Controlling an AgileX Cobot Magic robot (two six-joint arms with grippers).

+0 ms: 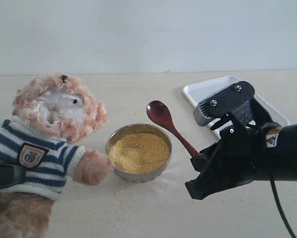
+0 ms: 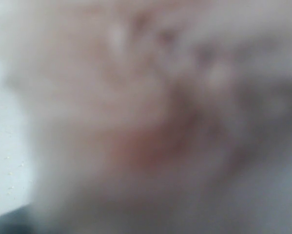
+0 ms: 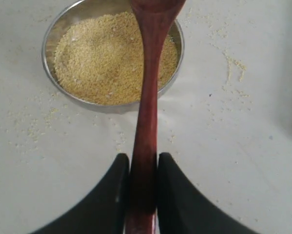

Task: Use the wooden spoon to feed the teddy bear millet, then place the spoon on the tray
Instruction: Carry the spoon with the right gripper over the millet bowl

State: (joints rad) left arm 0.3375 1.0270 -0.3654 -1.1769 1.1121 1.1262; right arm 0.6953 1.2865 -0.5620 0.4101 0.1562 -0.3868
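The teddy bear [image 1: 49, 129] in its striped sweater sits at the left, one paw touching the metal bowl [image 1: 138, 151] full of millet [image 1: 139, 151]. My right gripper [image 1: 200, 162] is shut on the handle of the wooden spoon [image 1: 169, 126]; the spoon's oval bowl is raised above the far rim of the metal bowl. In the right wrist view the spoon [image 3: 148, 112] runs from between the black fingers [image 3: 111, 195] out over the millet [image 3: 107, 58]. The white tray [image 1: 207, 89] lies behind the right arm. The left wrist view is a blur of plush bear [image 2: 150, 122]; only a dark bit of its gripper shows there.
Loose millet grains [image 1: 118, 198] are scattered on the pale table in front of the bowl. A dark part of the left arm [image 1: 4, 176] lies against the bear's side at the left edge. The right arm covers much of the tray.
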